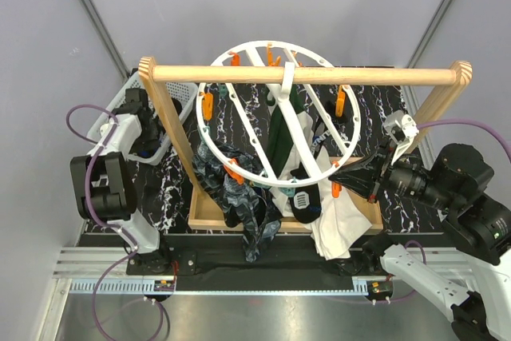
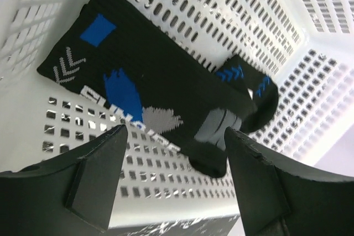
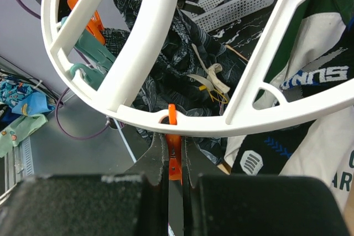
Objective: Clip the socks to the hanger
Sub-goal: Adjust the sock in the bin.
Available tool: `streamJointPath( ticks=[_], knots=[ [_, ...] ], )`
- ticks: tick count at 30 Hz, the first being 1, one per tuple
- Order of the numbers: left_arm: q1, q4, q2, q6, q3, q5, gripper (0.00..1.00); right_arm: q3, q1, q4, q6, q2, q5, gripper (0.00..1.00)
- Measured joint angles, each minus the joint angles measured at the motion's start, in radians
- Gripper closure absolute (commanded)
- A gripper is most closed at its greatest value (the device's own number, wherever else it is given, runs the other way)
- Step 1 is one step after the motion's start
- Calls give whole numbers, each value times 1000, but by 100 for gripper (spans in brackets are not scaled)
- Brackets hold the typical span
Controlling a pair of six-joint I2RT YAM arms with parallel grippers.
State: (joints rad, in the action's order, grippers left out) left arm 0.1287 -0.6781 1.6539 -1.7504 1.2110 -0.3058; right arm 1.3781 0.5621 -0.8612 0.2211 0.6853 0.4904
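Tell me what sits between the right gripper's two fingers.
An orange peg hanging under the hanger rim sits squeezed between the right gripper fingers, with no sock there. The right wrist view shows it.

"SUNN" lettering on hanging fabric (image 3: pixel 318 75)

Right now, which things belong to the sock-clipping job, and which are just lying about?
Job: hanger, black sock, orange peg, left pincer, right pincer, wooden rail, white mesh basket.
Lying about: white cloth.
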Motion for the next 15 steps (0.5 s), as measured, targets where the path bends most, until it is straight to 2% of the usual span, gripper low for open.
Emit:
streamJointPath(
  ticks=[9, 15],
  knots=[
    [20, -222, 180, -88, 222, 32, 21, -17, 0, 3, -1, 21, 1, 100],
    [37, -299, 266, -111, 252, 43, 29, -17, 0, 3, -1, 23, 1, 100]
  ],
)
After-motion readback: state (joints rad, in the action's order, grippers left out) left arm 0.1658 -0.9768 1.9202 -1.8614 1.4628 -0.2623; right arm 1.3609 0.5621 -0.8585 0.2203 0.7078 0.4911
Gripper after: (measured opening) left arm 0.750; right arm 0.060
